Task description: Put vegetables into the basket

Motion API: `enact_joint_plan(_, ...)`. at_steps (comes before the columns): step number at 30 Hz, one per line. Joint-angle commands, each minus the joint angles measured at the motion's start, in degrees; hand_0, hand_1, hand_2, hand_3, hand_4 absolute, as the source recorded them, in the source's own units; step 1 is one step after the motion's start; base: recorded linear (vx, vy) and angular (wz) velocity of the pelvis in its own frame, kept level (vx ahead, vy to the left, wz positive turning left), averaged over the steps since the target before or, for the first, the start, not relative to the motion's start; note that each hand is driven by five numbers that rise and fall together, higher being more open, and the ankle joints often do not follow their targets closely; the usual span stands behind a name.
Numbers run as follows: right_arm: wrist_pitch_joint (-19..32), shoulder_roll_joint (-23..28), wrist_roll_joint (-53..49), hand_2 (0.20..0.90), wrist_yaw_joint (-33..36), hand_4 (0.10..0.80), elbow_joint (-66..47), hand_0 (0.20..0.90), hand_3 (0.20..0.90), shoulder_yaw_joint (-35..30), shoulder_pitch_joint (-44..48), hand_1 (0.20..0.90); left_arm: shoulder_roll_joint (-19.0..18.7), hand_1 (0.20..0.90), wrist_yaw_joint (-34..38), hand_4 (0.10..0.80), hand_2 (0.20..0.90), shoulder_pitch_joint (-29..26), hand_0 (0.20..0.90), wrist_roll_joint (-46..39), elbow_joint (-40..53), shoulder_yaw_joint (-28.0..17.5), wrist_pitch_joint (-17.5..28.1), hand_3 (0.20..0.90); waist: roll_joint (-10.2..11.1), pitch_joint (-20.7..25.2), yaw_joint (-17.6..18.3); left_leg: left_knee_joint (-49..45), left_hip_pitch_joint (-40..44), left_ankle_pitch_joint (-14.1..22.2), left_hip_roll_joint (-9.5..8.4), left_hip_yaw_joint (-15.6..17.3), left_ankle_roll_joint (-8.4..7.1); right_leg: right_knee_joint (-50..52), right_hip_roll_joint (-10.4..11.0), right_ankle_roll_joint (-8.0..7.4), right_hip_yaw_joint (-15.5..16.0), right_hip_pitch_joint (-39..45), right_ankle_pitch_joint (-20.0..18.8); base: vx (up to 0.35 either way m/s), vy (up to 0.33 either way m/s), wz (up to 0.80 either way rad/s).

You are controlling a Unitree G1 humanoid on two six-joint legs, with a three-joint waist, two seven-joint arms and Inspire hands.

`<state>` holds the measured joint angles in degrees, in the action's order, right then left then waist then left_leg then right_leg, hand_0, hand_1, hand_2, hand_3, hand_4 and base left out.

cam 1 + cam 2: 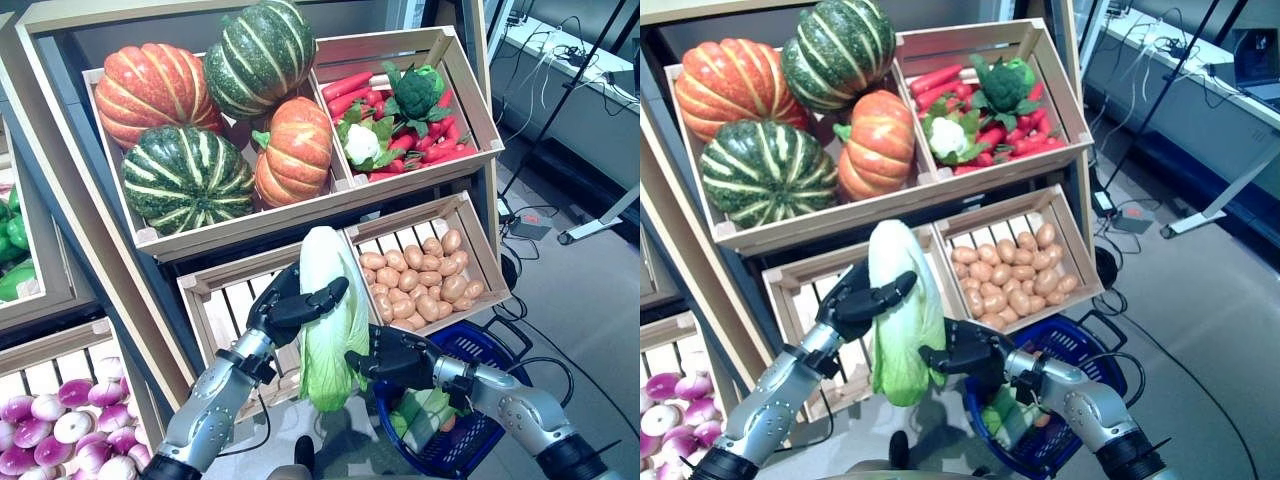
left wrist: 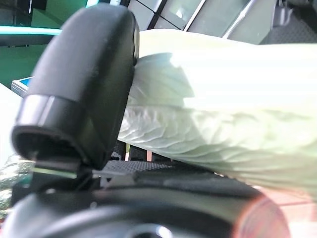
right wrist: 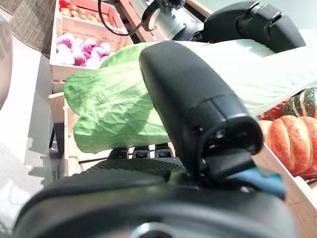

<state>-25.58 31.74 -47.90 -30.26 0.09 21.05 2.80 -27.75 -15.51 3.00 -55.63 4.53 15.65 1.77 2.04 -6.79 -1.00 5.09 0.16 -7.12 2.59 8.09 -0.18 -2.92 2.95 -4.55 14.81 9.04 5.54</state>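
Observation:
A long pale-green napa cabbage [image 1: 325,270] hangs upright in front of the wooden stand, leafy end down. My left hand [image 1: 290,305] is curled round its middle from the left; in the left wrist view its thumb [image 2: 84,84] presses on the cabbage [image 2: 223,114]. My right hand [image 1: 400,360] reaches in from the right and is open at the leafy lower end, with its thumb [image 3: 198,104] over the leaves [image 3: 114,109]. The blue basket [image 1: 495,345] stands on the floor below my right arm. It holds a green leafy vegetable [image 1: 425,415] and a small orange piece [image 1: 447,423].
The stand's lower slatted crate [image 1: 225,300] is right behind the cabbage, and a crate of small brown vegetables [image 1: 470,250] juts out just above the basket. Cables and a desk leg [image 1: 600,222] lie on the grey floor to the right.

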Motion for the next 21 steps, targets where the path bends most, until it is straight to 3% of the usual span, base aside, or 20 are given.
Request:
enact_joint_plan(1, 2.33, -4.19, -7.16, 0.9, -6.08, 0.8, -3.9, 0.9, 0.9, 3.86, 5.15, 0.9, 3.58, 0.3, -8.75, 0.4, 0.3, -7.37, 0.3, -6.93, 4.66, 4.06, 1.41, 0.3, 0.98, 4.44, -0.26, -0.09, 4.93, 7.74, 1.57, 0.94, -1.95, -1.68, 2.67, -1.71, -1.43, -3.66, -6.75, 0.0, 0.0, 0.0)
enact_joint_plan(9, 1.64, -4.45, -9.44, 0.9, -7.31, 0.8, -3.36, 0.9, 0.9, 5.02, 6.04, 0.9, 4.19, 0.3, -13.83, 0.4, 0.3, -7.55, 0.3, -10.14, 3.92, 6.73, -2.85, 0.3, 0.8, 4.72, 0.09, -0.09, 5.06, 7.86, 1.64, 1.04, -1.9, -1.85, 2.75, -1.87, -1.9, -3.6, -6.83, 0.0, 0.0, 0.0)
enact_joint_plan(21, 1.77, -3.73, -11.81, 0.9, -9.16, 0.8, -1.92, 0.9, 0.9, 2.98, 5.93, 0.9, 3.86, 0.3, -15.11, 0.4, 0.3, -7.15, 0.3, -10.14, 2.85, 6.12, -2.98, 0.3, 0.57, 4.91, 0.54, -0.09, 5.32, 7.81, 1.92, 1.5, -1.9, -1.72, 2.72, -1.94, -2.48, -3.71, -6.88, 0.0, 0.0, 0.0)
